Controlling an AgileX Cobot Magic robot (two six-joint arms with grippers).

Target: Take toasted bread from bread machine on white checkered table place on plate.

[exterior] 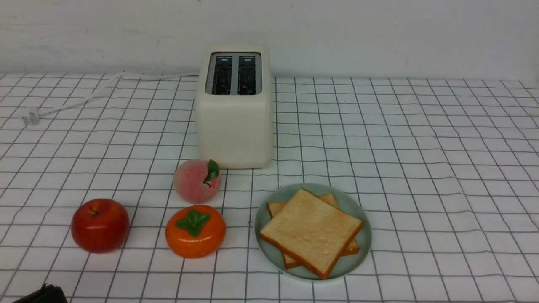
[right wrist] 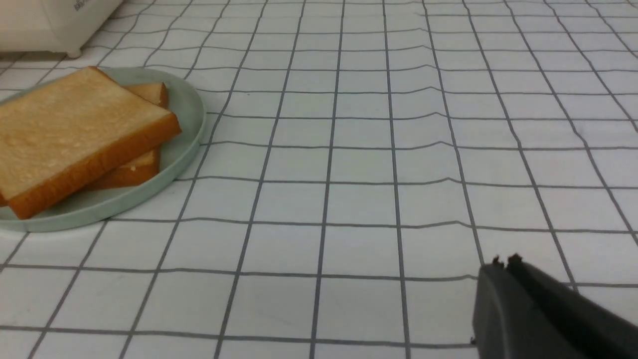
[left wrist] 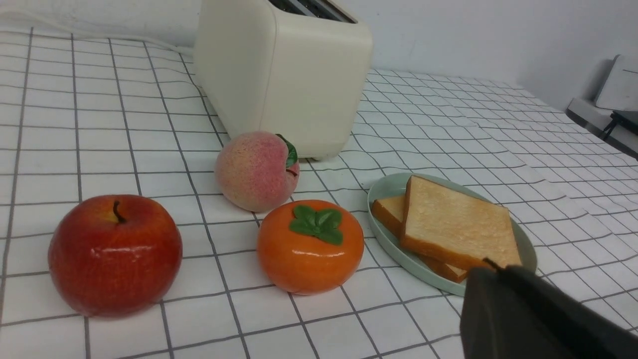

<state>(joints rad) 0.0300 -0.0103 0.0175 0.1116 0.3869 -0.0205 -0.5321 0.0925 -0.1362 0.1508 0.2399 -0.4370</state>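
Two slices of toasted bread lie stacked on the mint-green plate [exterior: 264, 219]. The top slice [exterior: 311, 229] sits askew over the lower one [exterior: 276, 207]. Behind them on the white checkered table [exterior: 421, 168] stands the cream bread machine [exterior: 234, 122], both of its dark slots empty. My left gripper [left wrist: 494, 267] is shut and holds nothing, raised over the near left of the table, with its tip short of the plate [left wrist: 394, 239]. My right gripper [right wrist: 504, 260] is also shut and empty, above bare cloth well to the right of the plate [right wrist: 187, 129]. It is out of the front view.
A red apple [exterior: 100, 225], an orange persimmon [exterior: 195, 230] and a pink peach [exterior: 197, 181] sit left of the plate, in front of the bread machine. Its white cord and plug [exterior: 31, 114] trail to the far left. A white wall closes the back.
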